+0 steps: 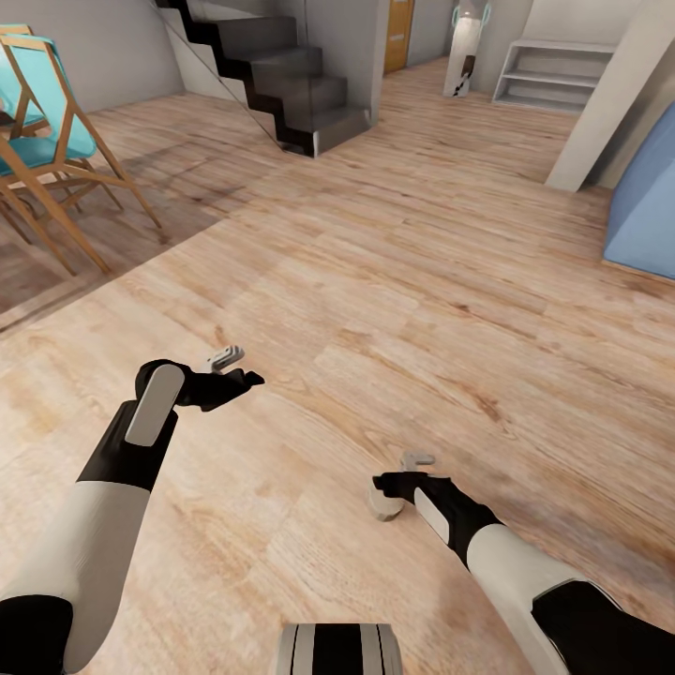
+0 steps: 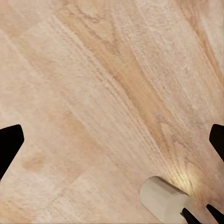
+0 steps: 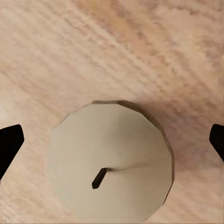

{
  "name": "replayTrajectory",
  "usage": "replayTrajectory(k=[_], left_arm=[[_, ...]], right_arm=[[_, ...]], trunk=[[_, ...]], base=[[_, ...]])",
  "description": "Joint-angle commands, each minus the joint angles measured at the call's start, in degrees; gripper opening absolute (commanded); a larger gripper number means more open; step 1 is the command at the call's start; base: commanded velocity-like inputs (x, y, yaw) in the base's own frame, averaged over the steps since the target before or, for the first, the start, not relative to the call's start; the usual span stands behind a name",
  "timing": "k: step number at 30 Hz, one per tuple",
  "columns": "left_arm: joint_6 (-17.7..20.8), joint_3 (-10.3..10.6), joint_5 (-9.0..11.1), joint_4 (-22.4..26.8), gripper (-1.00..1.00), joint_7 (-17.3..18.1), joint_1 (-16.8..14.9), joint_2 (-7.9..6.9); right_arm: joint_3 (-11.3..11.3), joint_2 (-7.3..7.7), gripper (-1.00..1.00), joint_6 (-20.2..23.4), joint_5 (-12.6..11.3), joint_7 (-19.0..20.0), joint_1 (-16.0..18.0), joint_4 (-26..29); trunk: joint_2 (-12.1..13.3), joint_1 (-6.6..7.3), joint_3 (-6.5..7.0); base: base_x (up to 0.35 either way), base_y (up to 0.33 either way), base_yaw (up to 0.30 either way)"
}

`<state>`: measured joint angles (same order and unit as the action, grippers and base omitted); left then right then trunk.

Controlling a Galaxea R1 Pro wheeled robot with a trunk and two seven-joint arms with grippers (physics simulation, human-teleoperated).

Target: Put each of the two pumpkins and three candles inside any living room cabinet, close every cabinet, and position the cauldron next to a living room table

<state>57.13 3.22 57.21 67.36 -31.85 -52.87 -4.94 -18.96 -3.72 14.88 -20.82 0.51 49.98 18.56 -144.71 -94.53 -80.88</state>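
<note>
Beige-grey candle stands upright on the wooden floor, directly beneath the right gripper, whose fingers are spread wide apart on either side of it without touching. Left gripper, likewise spread and empty, hovers nearby above bare planks.

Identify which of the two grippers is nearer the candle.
The right gripper, poised just above the candle; the left gripper hangs farther off over the wooden floor.

Candle upright on wooden floor
</note>
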Motion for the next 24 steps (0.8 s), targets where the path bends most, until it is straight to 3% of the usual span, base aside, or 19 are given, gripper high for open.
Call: replayTrajectory(k=[1,8,24], left_arm=[[0.0,0.1,0.6,0.0,1.0,-0.6,0.0,-0.06],[0.0,0.1,0.8,-0.9,1.0,-0.7,0.0,-1.52],[0.0,-0.1,0.8,-0.9,1.0,-0.8,0.0,-1.66]], right_arm=[[-0.2,0.02,1.0,0.2,-0.1,0.0,0.0,0.0],[-0.2,0.02,1.0,0.2,-0.1,0.0,0.0,0.0],[-0.3,-0.06,1.0,0.2,-0.1,0.1,0.0,-0.1]], trunk=[[0.0,0.0,-0.04],[0.0,0.0,-0.04],[0.0,0.0,-0.04]], base=[[0.082,0.0,0.0],[0.023,0.0,0.0],[0.0,0.0,0.0]])
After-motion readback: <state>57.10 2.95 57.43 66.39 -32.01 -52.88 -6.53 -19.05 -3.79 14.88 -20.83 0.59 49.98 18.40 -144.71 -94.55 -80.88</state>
